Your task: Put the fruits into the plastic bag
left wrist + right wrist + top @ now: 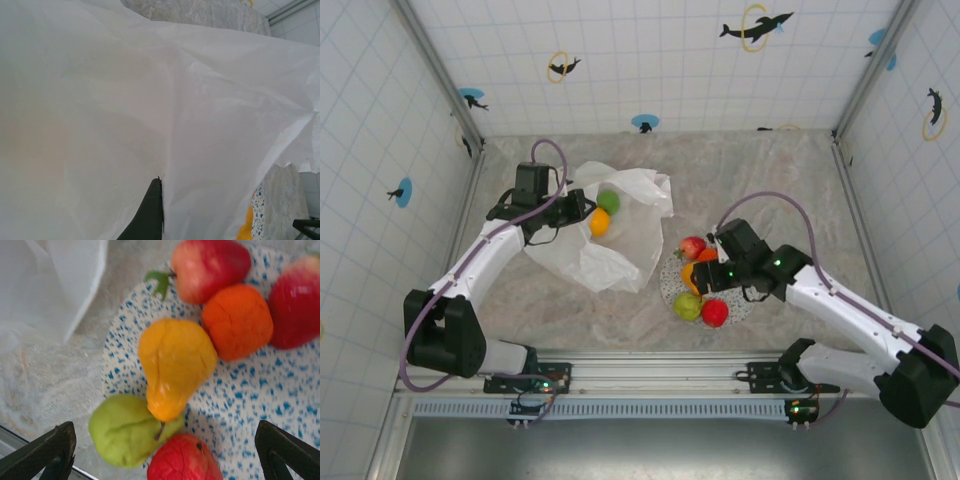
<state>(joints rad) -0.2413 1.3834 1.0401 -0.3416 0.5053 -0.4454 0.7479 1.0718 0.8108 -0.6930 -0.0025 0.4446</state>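
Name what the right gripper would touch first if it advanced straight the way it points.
Most likely the yellow pear on the plate, centred ahead of the open right gripper; depth is uncertain.

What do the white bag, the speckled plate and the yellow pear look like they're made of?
The bag looks like thin plastic film, matte and slightly translucent, with sharp creases. The plate seems glazed ceramic or melamine, white with blue speckles; hard to tell which. The yellow pear is probably moulded plastic or foam: soft sheen, wrinkled skin.
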